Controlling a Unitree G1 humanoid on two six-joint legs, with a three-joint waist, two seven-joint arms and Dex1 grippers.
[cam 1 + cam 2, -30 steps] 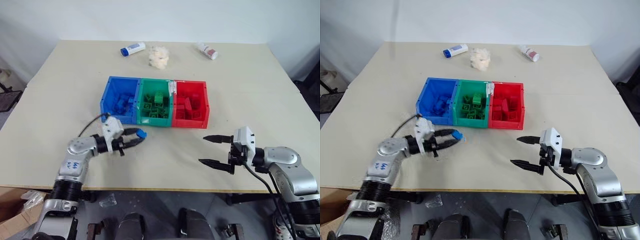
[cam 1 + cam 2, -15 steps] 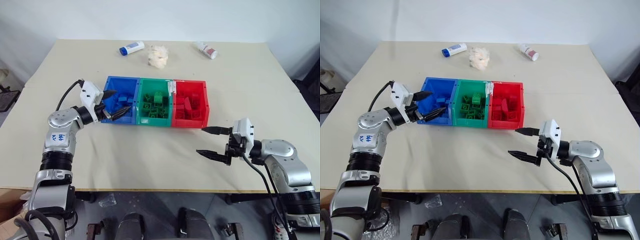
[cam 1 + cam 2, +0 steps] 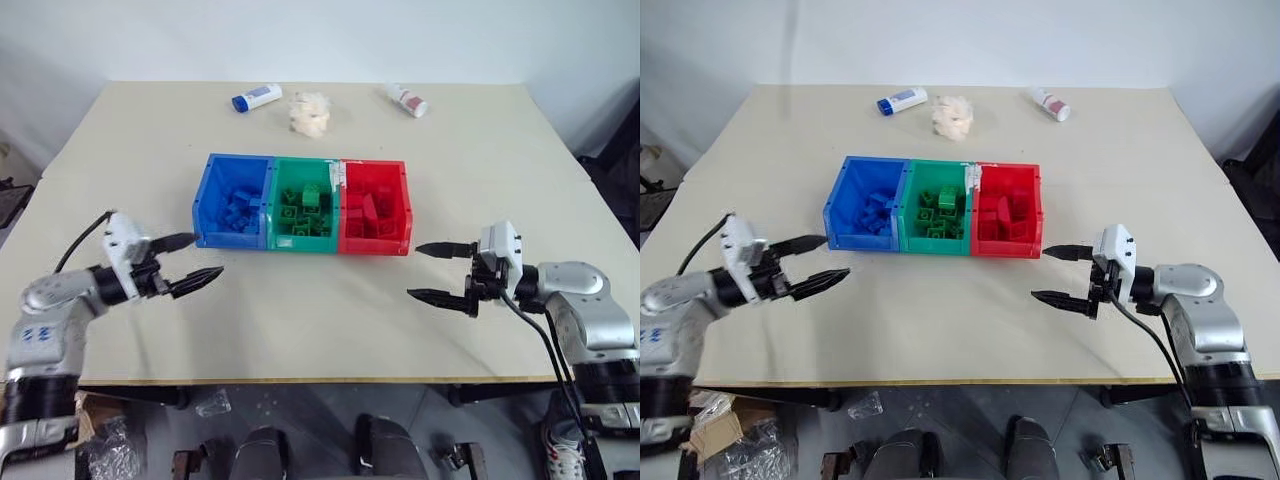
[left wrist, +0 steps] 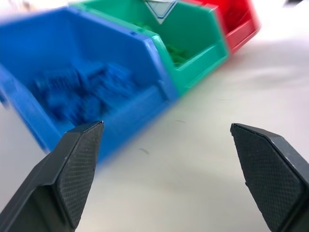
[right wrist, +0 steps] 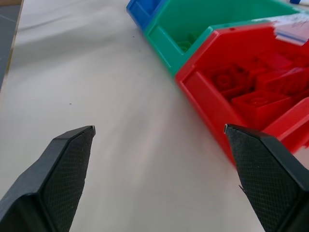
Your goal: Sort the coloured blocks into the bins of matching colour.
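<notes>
A broad beige rectangular table (image 3: 480,160) is being shown against a plain white wall, with a white-and-blue tube (image 3: 256,97), a crumpled cream wad (image 3: 309,112) and a white-and-red tube (image 3: 408,100) lying near its far edge. The 3 joined plastic bins (image 3: 303,204) are sitting mid-table: blue, green, red. Small bright-blue studded bricks (image 3: 240,209) are being seen piled inside the blue bin; in the left wrist view they are being blurred. Red bricks (image 5: 260,92) are being shown closer in the right wrist view. The left gripper (image 3: 190,262) is being held wide apart and empty, beside the blue bin's near corner. The right gripper (image 3: 440,271) is likewise spread wide, empty, near the red bin.
</notes>
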